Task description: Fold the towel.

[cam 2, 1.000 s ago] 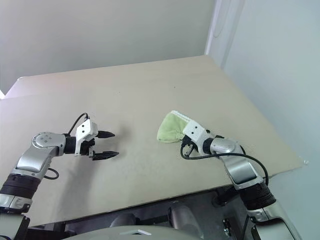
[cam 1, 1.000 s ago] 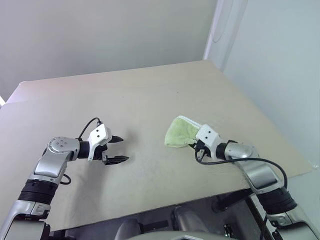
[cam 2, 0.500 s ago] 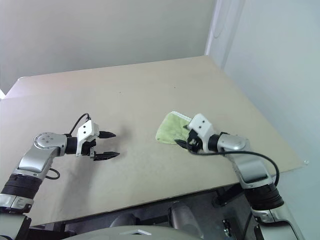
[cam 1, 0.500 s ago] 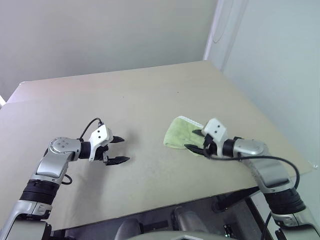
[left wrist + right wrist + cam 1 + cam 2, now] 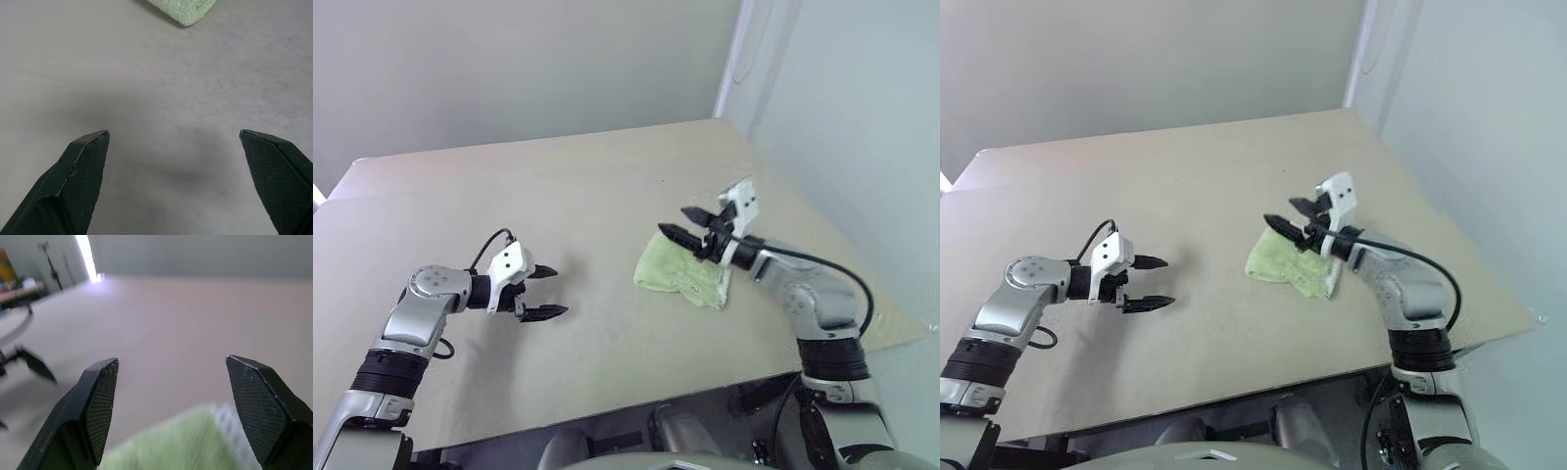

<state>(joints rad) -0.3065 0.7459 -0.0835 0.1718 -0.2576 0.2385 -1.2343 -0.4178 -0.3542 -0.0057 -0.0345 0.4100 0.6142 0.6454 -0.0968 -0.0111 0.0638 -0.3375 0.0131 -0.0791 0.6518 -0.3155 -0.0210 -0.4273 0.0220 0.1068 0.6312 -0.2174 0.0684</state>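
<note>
The towel (image 5: 680, 274) lies as a small folded light green bundle on the right half of the tan table (image 5: 558, 196), with its white edging along the right side. My right gripper (image 5: 675, 222) hovers open just above the towel's far edge, pointing left, with nothing between its fingers. From the right wrist view the towel (image 5: 181, 445) sits below the spread fingers (image 5: 100, 401). My left gripper (image 5: 556, 292) stands open over bare table well left of the towel, pointing toward it. A corner of the towel (image 5: 183, 10) appears in the left wrist view.
The table's right edge (image 5: 862, 284) runs close behind my right arm, and its front edge (image 5: 607, 416) is near me. A pale wall stands behind the table. Bare tabletop separates the two grippers.
My right gripper has opened and let go of the towel, then risen and rolled above its far edge. The towel now lies flatter. The left arm has not moved.
</note>
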